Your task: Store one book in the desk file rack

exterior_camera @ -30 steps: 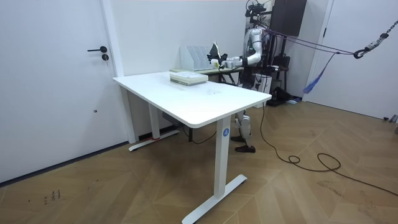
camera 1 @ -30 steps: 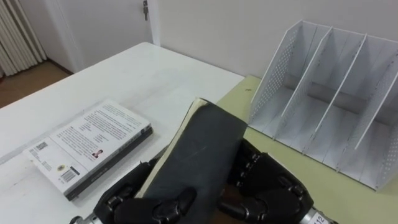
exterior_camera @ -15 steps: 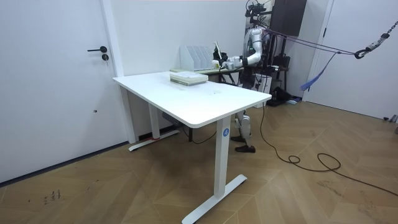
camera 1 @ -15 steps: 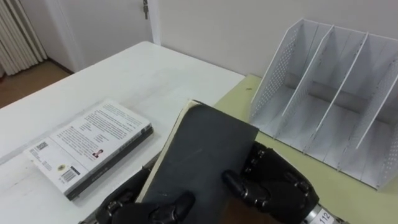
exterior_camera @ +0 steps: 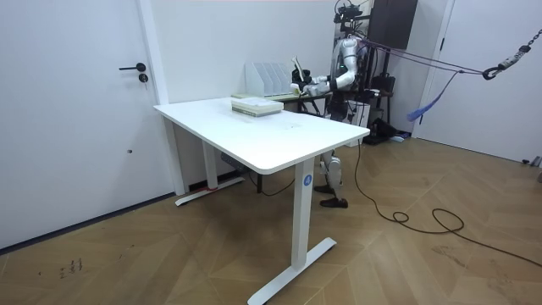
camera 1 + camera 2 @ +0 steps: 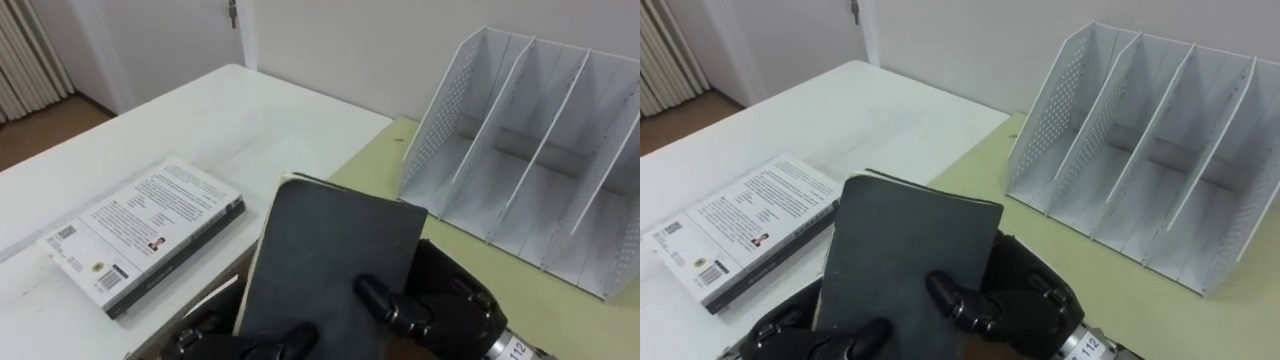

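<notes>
I hold a black book (image 6: 330, 255) up in front of me, its cover facing me, over the near edge of the green table (image 6: 490, 275). My left hand (image 6: 212, 338) grips its lower left corner with the thumb on the cover. My right hand (image 6: 450, 305) is curled round its right edge, its thumb also on the cover. The white file rack (image 6: 530, 150) stands on the green table to the back right, its slots showing nothing inside. In the room view I stand at the far end of the white table (image 5: 279, 135), the book (image 5: 295, 69) upright beside the rack (image 5: 269, 78).
A second book with a white printed cover (image 6: 140, 235) lies flat on the white table (image 6: 230, 120) to my left. A door and a curtain sit beyond the table's far left. A wall rises behind the rack.
The black book has swung round so its cover faces me more squarely. My right hand has closed, bringing its thumb onto the front cover. The left hand keeps its grip.
</notes>
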Tool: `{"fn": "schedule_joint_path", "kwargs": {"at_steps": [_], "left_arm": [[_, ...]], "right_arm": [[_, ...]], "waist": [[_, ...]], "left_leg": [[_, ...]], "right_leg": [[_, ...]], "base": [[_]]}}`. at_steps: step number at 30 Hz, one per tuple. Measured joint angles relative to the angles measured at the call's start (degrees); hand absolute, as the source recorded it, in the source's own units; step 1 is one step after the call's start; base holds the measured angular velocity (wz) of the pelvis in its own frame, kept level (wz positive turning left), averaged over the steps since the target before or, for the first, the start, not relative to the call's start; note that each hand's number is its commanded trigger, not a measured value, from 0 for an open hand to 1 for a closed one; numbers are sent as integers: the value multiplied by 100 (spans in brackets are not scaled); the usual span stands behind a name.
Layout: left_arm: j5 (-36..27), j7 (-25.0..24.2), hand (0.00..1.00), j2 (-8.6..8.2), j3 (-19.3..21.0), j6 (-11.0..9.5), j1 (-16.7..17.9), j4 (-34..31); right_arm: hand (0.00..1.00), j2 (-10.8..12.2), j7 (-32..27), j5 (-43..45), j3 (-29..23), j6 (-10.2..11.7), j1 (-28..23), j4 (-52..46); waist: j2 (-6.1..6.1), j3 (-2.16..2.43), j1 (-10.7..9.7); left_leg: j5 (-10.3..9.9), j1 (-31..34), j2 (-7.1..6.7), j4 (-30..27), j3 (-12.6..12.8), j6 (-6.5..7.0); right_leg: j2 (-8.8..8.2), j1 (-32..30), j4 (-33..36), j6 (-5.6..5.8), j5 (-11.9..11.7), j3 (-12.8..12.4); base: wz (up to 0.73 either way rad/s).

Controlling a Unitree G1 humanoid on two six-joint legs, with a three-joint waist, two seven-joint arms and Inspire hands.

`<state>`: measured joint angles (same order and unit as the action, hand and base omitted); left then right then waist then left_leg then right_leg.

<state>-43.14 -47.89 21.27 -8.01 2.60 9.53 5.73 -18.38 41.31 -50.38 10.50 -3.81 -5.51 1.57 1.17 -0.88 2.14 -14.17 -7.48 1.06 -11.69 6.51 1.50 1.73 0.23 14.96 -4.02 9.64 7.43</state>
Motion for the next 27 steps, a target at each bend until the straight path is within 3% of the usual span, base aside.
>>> {"fn": "schedule_joint_path", "kwargs": {"at_steps": [3,4,5,13,19,22,27], "left_arm": [[2,-8,100,0,-11,2,0,5],[-4,-15,60,0,-16,6,0,9],[-5,-19,0,5,-17,6,0,8],[80,161,0,34,-113,-42,-36,245],[1141,534,0,27,-115,-52,-29,657],[1367,667,0,19,-146,-35,7,908],[1758,958,0,-159,-171,-30,51,1514]], "right_arm": [[100,12,10,0,4,0,4,-3],[100,16,12,0,6,0,5,-6],[100,16,11,0,8,0,8,-6],[100,-12,-59,80,26,9,36,-33],[100,-6,-405,575,-226,16,38,-307],[100,7,-682,531,-338,18,75,-413],[100,58,-1051,606,-505,18,156,-547]], "waist": [[-4,-3,0],[-7,-4,2],[-7,-5,0],[13,-6,-33],[31,-3,-47],[32,-3,-73],[64,23,-202]], "left_leg": [[0,-5,2,-1,32,0],[0,-4,1,-1,43,0],[0,4,0,0,50,0],[-4,-64,21,8,69,-7],[-4,-135,15,30,87,-7],[-4,-131,15,27,87,-6],[-5,-151,13,60,115,-6]], "right_leg": [[1,-11,60,-1,0,-23],[1,-24,65,-1,1,-30],[0,-39,64,0,2,-31],[31,44,-19,-8,-3,-57],[41,87,-18,-7,-2,-113],[42,85,-18,-3,-5,-121],[59,60,2,3,0,-186]], "base": [[-4],[-5],[-4],[-1],[-3],[0],[-5]]}}
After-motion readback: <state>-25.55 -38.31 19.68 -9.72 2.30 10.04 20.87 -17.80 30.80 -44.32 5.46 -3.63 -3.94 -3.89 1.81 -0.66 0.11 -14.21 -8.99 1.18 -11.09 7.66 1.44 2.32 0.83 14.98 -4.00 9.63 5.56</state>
